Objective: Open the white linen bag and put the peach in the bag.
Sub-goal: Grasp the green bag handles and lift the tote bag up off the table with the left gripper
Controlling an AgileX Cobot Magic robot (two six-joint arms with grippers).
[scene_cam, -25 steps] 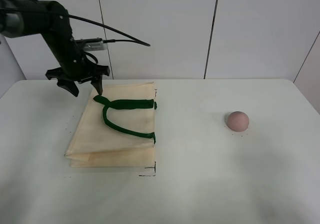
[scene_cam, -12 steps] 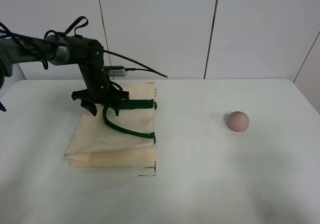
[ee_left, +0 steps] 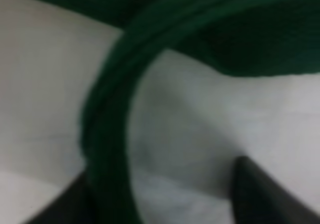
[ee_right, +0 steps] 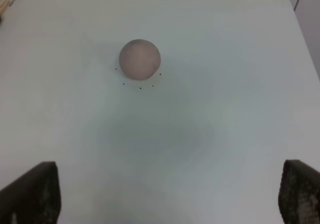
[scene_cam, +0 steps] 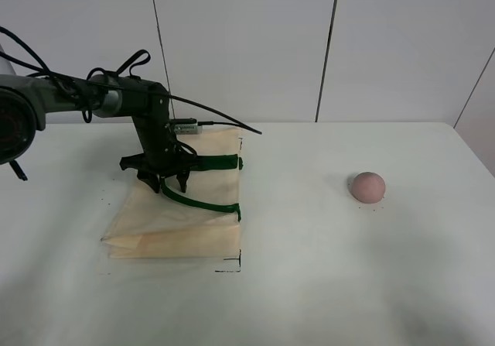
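The left gripper (scene_cam: 165, 182) points down onto the white linen bag (scene_cam: 178, 222) with its fingers spread wide. A dark green strap (ee_left: 107, 134) curves between them, close against one finger. The wrist view is blurred, so the tips may be touching the cloth. The bag lies flat and folded at the desk's (scene_cam: 309, 284) 9 o'clock side. The peach (scene_cam: 367, 186) sits at 3 o'clock from it, well apart, among small black dots (ee_right: 140, 87). The right gripper (ee_right: 165, 199), also spread wide, hangs above the desk, looking down on the peach.

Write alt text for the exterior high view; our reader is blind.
The left gripper, jaws open, is down at the green handles of a flat cream bag on a white table. A peach sits far off to the right.
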